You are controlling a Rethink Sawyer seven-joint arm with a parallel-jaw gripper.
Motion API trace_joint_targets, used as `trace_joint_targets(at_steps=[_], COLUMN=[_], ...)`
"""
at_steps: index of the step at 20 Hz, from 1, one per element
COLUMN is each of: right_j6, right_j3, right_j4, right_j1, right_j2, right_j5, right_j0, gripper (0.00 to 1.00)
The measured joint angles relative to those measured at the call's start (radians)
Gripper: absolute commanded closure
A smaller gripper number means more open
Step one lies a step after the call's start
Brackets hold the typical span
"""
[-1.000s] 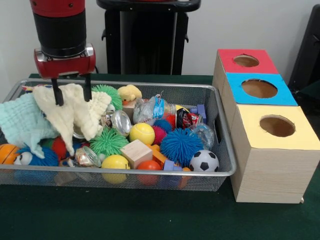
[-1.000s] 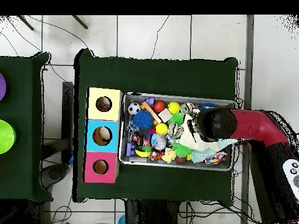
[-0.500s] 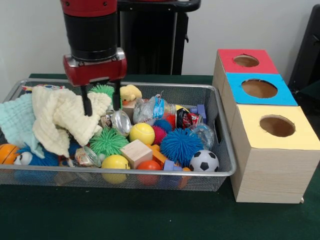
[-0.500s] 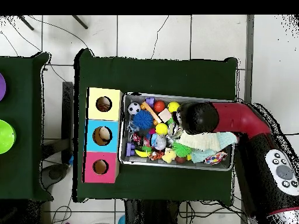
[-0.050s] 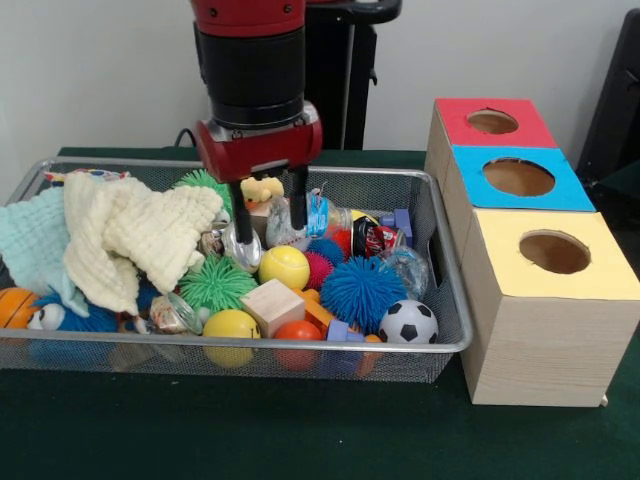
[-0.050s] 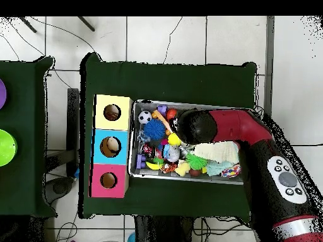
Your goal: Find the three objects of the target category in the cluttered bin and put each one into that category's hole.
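The two black fingers (image 5: 241,213) of the gripper (image 5: 270,211) hang spread apart and hold nothing, their tips low over the middle of the wire-mesh bin (image 5: 445,300). Between them sits a small yellow duck toy (image 5: 262,188) by the bin's far wall. Just below the tips lie a crushed clear plastic bottle with a blue label (image 5: 305,218), a shiny crumpled can (image 5: 243,243) and a yellow ball (image 5: 284,267). Around these are a spiky blue ball (image 5: 361,291), a spiky green ball (image 5: 217,284), a wooden block (image 5: 272,305) and a small soccer ball (image 5: 408,322). A cream cloth (image 5: 135,235) is heaped over a pale mint cloth (image 5: 35,240) at one end of the bin. Beside the other end, on the green tabletop (image 5: 300,430), stands a wooden box with red (image 5: 492,121), blue (image 5: 518,177) and yellow holes (image 5: 554,252).
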Motion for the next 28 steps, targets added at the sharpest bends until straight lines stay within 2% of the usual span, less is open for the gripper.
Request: trace_joint_targets(at_steps=[21, 28], right_j6=[0.000, 0.000], right_j3=[0.117, 0.136], right_j4=[0.065, 0.067], right_j1=[0.071, 0.096], right_j2=[0.000, -0.004], right_j5=[-0.130, -0.135], right_j0=[0.007, 0.007], gripper=[0.00, 0.00])
